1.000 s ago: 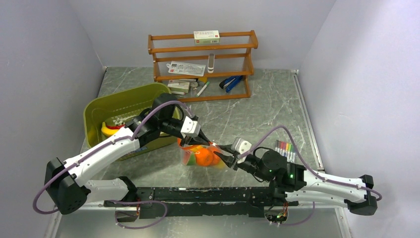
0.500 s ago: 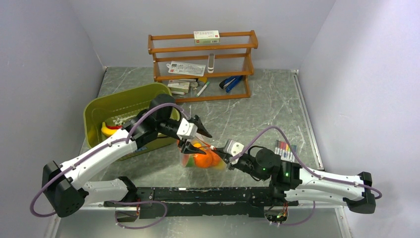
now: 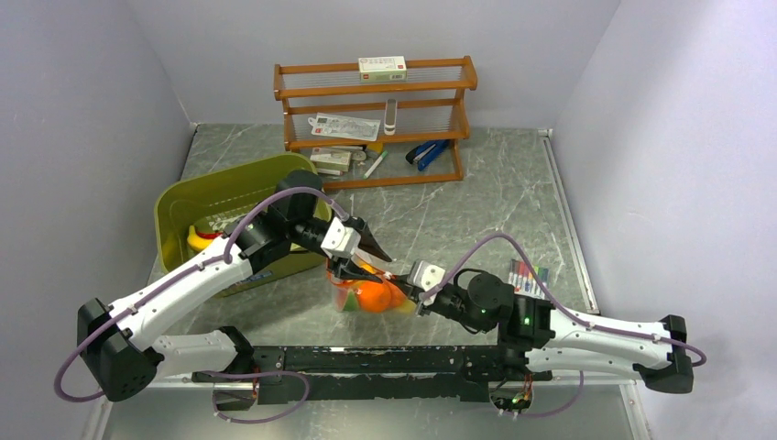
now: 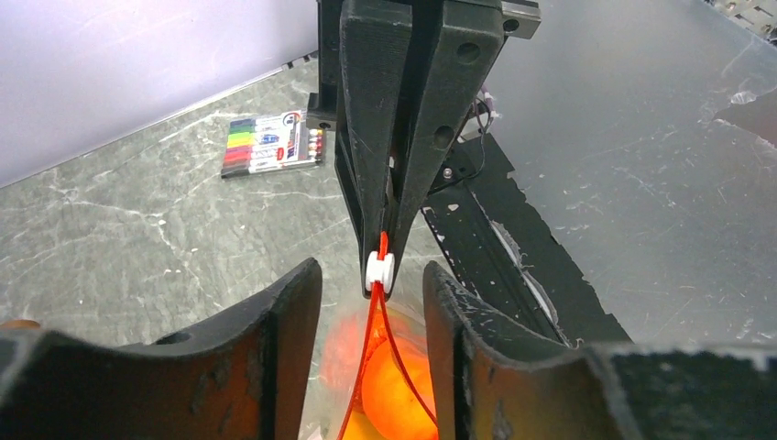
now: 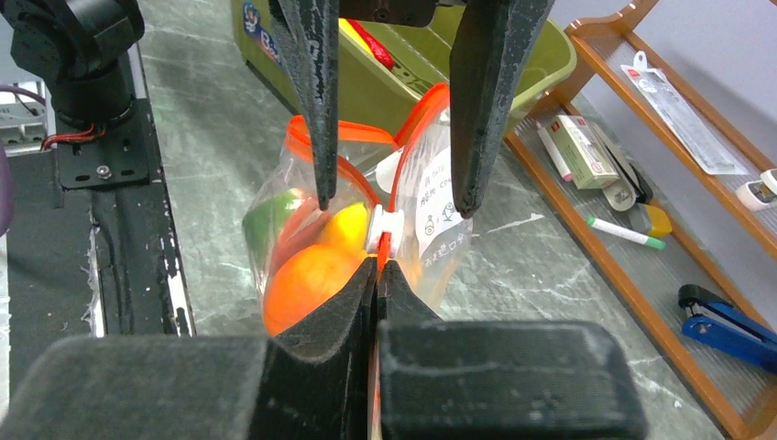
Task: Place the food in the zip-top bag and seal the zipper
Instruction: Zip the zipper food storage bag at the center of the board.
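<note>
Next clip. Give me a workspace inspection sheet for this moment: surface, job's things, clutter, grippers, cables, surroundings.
Surface: grey marbled table, with the arms' black base rail at its near edge.
Job's things: zip-top bag stands between the arms, holding orange, yellow and green food. The zipper gapes open. A banana lies in the tub.
Clutter: olive tub; wooden rack with boxes, packets and a blue stapler; marker pack.
Grippers: right gripper shut on the zipper beside its white slider; left gripper open, straddling that same end.
Cables: purple cables arc along both arms.
Surroundings: plain lavender walls.
</note>
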`<action>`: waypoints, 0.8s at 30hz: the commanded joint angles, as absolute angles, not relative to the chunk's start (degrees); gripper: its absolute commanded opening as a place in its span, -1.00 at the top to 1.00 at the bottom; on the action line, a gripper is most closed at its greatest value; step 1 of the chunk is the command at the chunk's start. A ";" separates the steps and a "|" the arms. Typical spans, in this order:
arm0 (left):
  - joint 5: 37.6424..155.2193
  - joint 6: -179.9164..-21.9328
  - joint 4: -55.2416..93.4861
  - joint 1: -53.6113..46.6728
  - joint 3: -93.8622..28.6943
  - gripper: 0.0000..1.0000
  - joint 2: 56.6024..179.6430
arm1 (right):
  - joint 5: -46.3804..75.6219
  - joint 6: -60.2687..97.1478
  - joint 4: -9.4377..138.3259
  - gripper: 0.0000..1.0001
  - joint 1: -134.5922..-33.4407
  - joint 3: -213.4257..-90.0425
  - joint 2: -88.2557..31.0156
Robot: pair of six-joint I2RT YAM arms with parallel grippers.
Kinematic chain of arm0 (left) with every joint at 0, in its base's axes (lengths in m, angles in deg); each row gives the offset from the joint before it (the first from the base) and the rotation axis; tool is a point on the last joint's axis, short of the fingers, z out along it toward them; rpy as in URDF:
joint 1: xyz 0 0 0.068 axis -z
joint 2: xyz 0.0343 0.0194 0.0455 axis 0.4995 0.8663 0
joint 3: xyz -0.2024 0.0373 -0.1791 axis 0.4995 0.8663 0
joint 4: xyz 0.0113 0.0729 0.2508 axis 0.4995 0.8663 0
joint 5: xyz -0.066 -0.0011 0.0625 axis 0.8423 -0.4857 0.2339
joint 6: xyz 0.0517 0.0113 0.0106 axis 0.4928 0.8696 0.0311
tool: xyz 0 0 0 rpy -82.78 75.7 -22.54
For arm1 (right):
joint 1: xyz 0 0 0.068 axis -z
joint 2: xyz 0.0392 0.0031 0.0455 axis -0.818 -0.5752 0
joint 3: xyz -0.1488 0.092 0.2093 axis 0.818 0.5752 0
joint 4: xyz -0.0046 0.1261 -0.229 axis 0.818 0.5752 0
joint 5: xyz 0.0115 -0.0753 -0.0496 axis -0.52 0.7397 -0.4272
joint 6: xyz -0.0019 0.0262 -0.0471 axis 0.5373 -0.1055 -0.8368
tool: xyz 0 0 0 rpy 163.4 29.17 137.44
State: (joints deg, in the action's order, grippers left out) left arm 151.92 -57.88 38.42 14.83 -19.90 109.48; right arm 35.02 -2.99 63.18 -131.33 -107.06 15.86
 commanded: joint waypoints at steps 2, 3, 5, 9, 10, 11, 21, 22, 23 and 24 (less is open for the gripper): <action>154.90 -57.66 35.92 15.38 -20.27 0.15 110.12 | 34.13 -3.06 61.03 1.00 -131.18 -109.44 15.14; 155.00 -57.67 35.99 15.31 -20.38 0.15 110.27 | 34.13 -3.05 60.93 1.00 -131.18 -109.40 15.16; 154.99 -56.53 37.62 15.37 -20.95 0.13 110.70 | 34.19 -3.05 60.54 1.00 -131.16 -109.28 15.31; 154.57 -55.05 39.78 15.45 -21.25 0.13 111.31 | 34.51 -3.23 60.33 1.00 -131.14 -109.38 15.15; 154.69 -54.89 39.88 15.47 -21.12 0.14 111.35 | 34.56 -3.09 60.33 1.00 -131.17 -109.33 15.04; 154.70 -55.01 39.76 15.47 -20.95 0.16 111.36 | 34.57 -3.09 60.33 1.00 -131.18 -109.32 15.00; 154.82 -56.04 38.51 15.49 -21.14 0.36 111.92 | 35.40 -2.36 59.83 1.00 -131.18 -108.61 15.20; 154.98 -56.19 38.25 15.54 -21.22 0.41 112.03 | 35.34 -2.39 59.81 1.00 -131.18 -108.68 15.15; 155.31 -56.21 38.16 15.53 -21.31 0.43 112.12 | 35.32 -2.43 59.83 1.00 -131.16 -108.78 14.99; 155.44 -56.32 37.98 15.54 -21.40 0.44 112.25 | 35.35 -2.44 59.76 1.00 -131.18 -108.90 14.90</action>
